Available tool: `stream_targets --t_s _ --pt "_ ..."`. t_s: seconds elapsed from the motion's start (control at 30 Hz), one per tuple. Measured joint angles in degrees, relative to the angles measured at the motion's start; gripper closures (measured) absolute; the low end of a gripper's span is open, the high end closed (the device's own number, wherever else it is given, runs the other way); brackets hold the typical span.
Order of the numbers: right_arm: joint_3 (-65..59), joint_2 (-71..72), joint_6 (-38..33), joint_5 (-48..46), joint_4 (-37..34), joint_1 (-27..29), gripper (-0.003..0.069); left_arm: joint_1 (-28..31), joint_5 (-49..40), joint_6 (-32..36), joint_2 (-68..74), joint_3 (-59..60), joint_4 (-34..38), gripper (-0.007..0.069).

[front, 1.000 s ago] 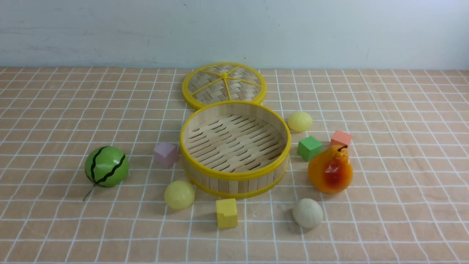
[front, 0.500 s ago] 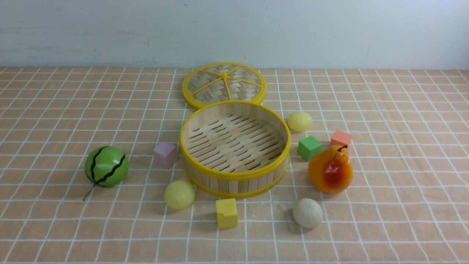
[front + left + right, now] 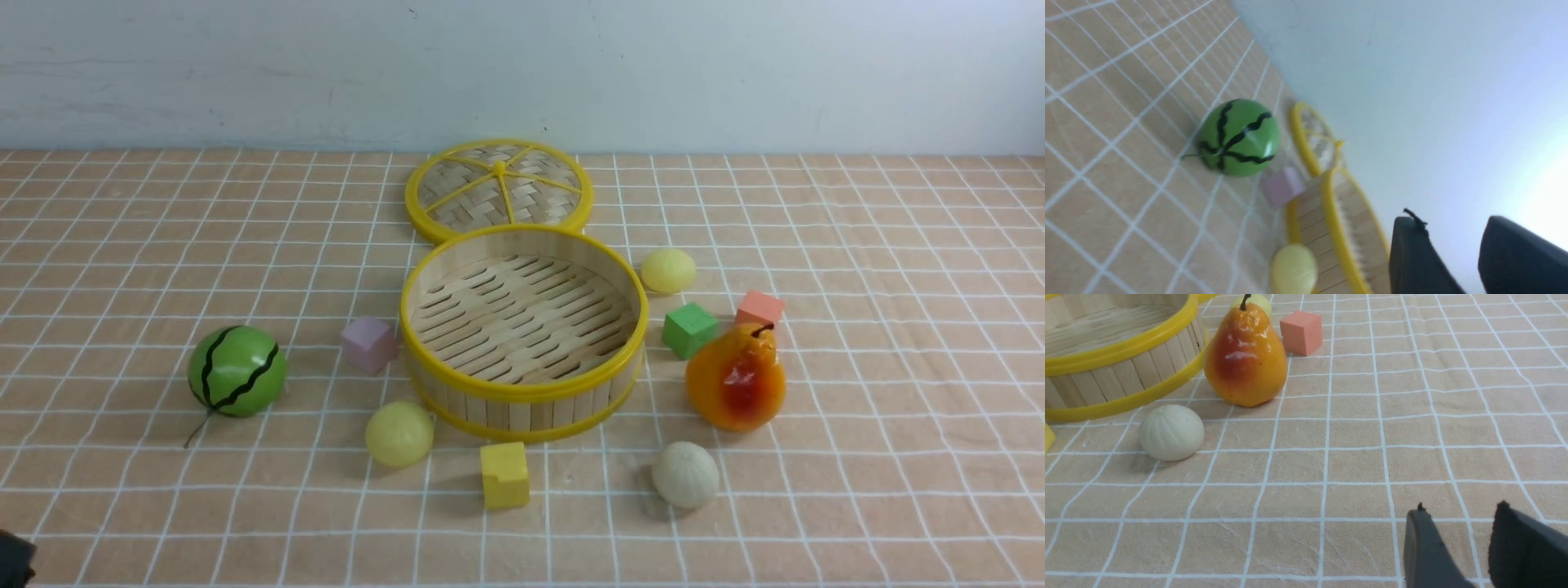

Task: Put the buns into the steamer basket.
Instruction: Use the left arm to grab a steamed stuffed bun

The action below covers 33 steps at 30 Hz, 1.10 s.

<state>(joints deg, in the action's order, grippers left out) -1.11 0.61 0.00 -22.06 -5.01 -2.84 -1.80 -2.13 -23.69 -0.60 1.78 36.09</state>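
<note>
Left wrist view shows the left jaws as two dark fingers (image 3: 1414, 261) with a gap between them. They are apart, they hold nothing and they touch nothing. Only the pale wall (image 3: 1412, 81) shows in the gap.

Just past them is the steamer basket (image 3: 1312, 228). The near yellow bun (image 3: 1294, 269) sits right beside it. A bit further off are a purple block (image 3: 1282, 188), a green striped ball (image 3: 1239, 136) and the flat lid (image 3: 1300, 126).

Right wrist view shows the right jaws as two dark fingers (image 3: 1425, 547), also set apart with nothing in them. The checked bench (image 3: 1372, 465) shows through the gap. The off-white bun (image 3: 1171, 433) lies well away from them, close to the basket. An orange pear (image 3: 1245, 359) stands near that bun, and a pink block (image 3: 1301, 331) sits behind the pear.

Front view shows the basket in the middle of the bench with its slatted floor bare. All three buns lie on the bench outside it. The near yellow bun is at the basket's front left. The off-white bun is at its front right. The far yellow bun (image 3: 669, 270) is at its right, toward the back. A yellow block (image 3: 504, 474) lies between the two front buns. A green block (image 3: 690, 329) sits between the far yellow bun and the pear.
</note>
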Motion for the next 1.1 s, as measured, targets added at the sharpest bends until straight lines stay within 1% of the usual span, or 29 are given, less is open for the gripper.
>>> stream_targets --t_s 0.03,0.07,0.1,0.17,0.2,0.23,0.27,0.33,0.37,0.4,0.43,0.47,0.5,0.53,0.57,0.63,0.67,0.7,0.77,0.8,0.87,0.97,1.0,1.03,1.07,1.1 --pt "0.0 0.0 0.0 0.0 0.0 0.0 0.0419 0.0 2.7 -0.7 0.0 0.0 2.5 0.0389" --pt "0.0 0.0 0.0 0.0 0.0 0.0 0.0419 0.0 2.7 -0.7 0.0 0.0 2.8 0.039" --pt "0.0 0.0 0.0 0.0 0.0 0.0 0.0419 0.0 4.2 -1.2 0.0 -0.2 4.8 0.0404" --pt "0.0 0.0 0.0 0.0 0.0 0.0 0.0419 0.0 2.1 -1.0 0.0 -2.5 5.6 0.0448" --pt "0.0 0.0 0.0 0.0 0.0 0.0 0.0419 0.0 1.4 -0.7 0.0 -2.9 5.5 0.0454" --pt "0.0 0.0 0.0 0.0 0.0 0.0 0.0419 0.0 -3.9 2.0 0.2 -7.7 3.6 0.0515" --pt "0.0 0.0 0.0 0.0 0.0 0.0 0.0419 0.0 -6.7 4.0 0.8 -10.2 2.1 0.0545" --pt "0.0 0.0 0.0 0.0 0.0 0.0 0.0419 0.0 -15.5 9.2 5.2 -17.2 -2.4 0.0614" --pt "0.0 0.0 0.0 0.0 0.0 0.0 0.0419 0.0 -17.5 10.1 5.8 -17.9 -2.8 0.062" --pt "0.0 0.0 0.0 0.0 0.0 0.0 0.0419 0.0 -23.8 12.5 11.0 -22.8 -5.9 0.0638" --pt "0.0 0.0 0.0 0.0 0.0 0.0 0.0419 0.0 -28.2 14.1 14.3 -25.6 -7.7 0.0638" --pt "0.0 0.0 0.0 0.0 0.0 0.0 0.0419 0.0 -35.6 15.7 20.7 -29.5 -10.6 0.0638" --pt "0.0 0.0 0.0 0.0 0.0 0.0 0.0419 0.0 -36.7 16.2 21.7 -30.8 -10.9 0.0638" --pt "0.0 0.0 0.0 0.0 0.0 0.0 0.0419 0.0 -42.9 17.5 27.3 -34.2 -13.2 0.0638" --pt "0.0 0.0 0.0 0.0 0.0 0.0 0.0419 0.0 -46.3 18.2 32.0 -36.6 -14.9 0.0638" --pt "0.0 0.0 0.0 0.0 0.0 0.0 0.0419 0.0 -50.1 19.0 42.7 -40.9 -17.6 0.0638" --pt "0.0 0.0 0.0 0.0 0.0 0.0 0.0419 0.0 -50.2 19.0 43.5 -40.9 -17.8 0.0638" --pt "0.0 0.0 0.0 0.0 0.0 0.0 0.0419 0.0 -50.8 19.7 50.2 -43.3 -18.6 0.0638" --pt "0.0 0.0 0.0 0.0 0.0 0.0 0.0419 -0.2 -51.0 20.0 55.0 -44.8 -18.7 0.0638" --pt "0.0 0.0 0.0 0.0 0.0 0.0 0.0419 -1.1 -50.9 20.4 60.2 -46.5 -18.9 0.0638" --pt "0.0 0.0 0.0 0.0 0.0 0.0 0.0419 -5.2 -50.0 20.5 66.6 -49.1 -19.7 0.0638" --pt "0.0 0.0 0.0 0.0 0.0 0.0 0.0419 -13.4 -48.2 20.4 72.5 -52.8 -21.2 0.0638" --pt "0.0 0.0 0.0 0.0 0.0 0.0 0.0419 -14.0 -48.0 20.2 72.9 -53.1 -21.5 0.0638" --pt "0.0 0.0 0.0 0.0 0.0 0.0 0.0419 -18.1 -47.6 19.3 76.1 -55.6 -23.1 0.0638" --pt "0.0 0.0 0.0 0.0 0.0 0.0 0.0419 -19.9 -47.3 18.7 78.1 -57.3 -24.3 0.0638" --pt "0.0 0.0 0.0 0.0 0.0 0.0 0.0419 -20.5 -47.3 18.7 79.0 -58.0 -24.7 0.0638"
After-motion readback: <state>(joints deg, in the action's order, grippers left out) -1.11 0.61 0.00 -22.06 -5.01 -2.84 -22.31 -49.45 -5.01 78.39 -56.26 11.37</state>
